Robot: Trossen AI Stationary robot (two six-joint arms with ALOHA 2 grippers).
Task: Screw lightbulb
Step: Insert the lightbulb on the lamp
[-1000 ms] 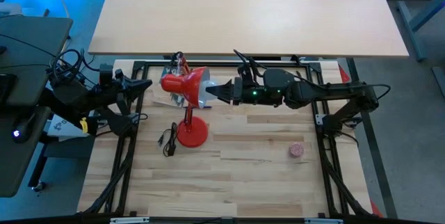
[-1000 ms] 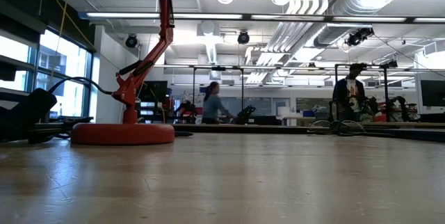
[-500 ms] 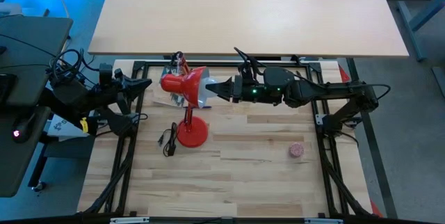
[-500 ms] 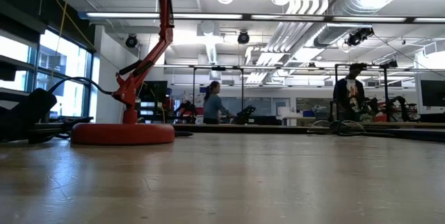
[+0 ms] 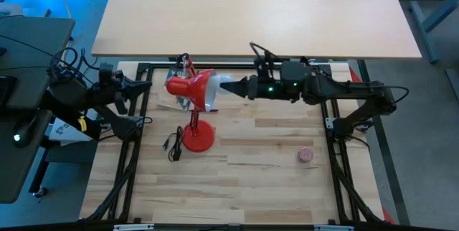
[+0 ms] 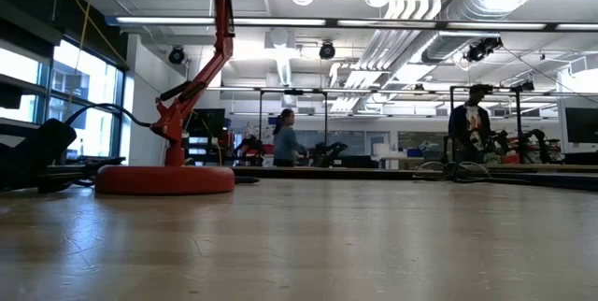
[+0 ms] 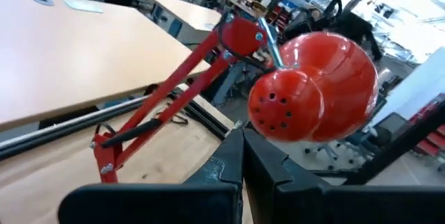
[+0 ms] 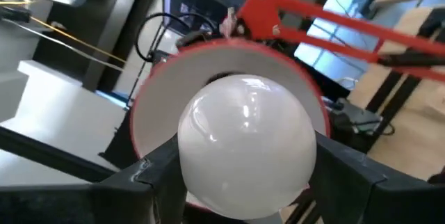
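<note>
Overhead view of the bench. The right claw is clamped on the lightbulb, carried level at the open mouth of the red lamp's shade. In the right wrist view the two dark fingers press the white globe from either side, and the shade's pale interior rings the bulb directly behind it; the screw base is hidden by the globe, so whether it has met the socket cannot be told. The left claw waits at the bench's left edge with its fingers drawn together and nothing between them, facing the back of the shade. The lamp base stands on the bench in front of the shade, and a small pink ball lies well apart to the right.

Step in hand, as judged: insertion of the bulb into the socket. The next move calls for keeping the bulb's axis in line with the shade's, advancing until the threads catch, then turning the wrist; a tilted entry risks cross-threading or pushing the unbraced shade aside.
</note>
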